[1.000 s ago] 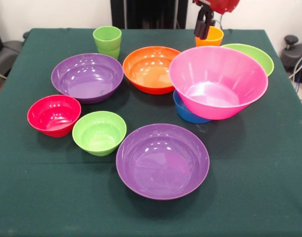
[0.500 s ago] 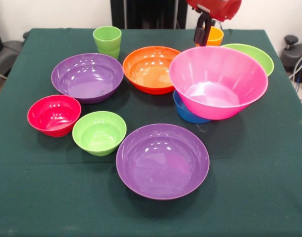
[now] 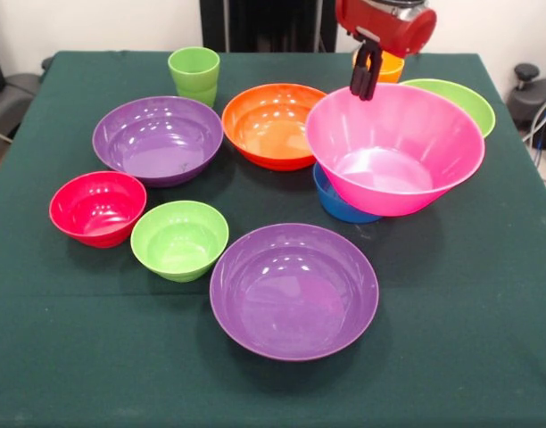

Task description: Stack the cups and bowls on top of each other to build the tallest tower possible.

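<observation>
Black gripper (image 3: 363, 89) hangs at the far rim of the big pink bowl (image 3: 393, 147); I cannot tell how its jaws stand. Just behind it sits the orange cup (image 3: 391, 64). Under the pink bowl's near side peeks the blue bowl (image 3: 335, 207). Shiny plastic looks light, stiff and slippery, so pinching the thin rim seems best.
</observation>
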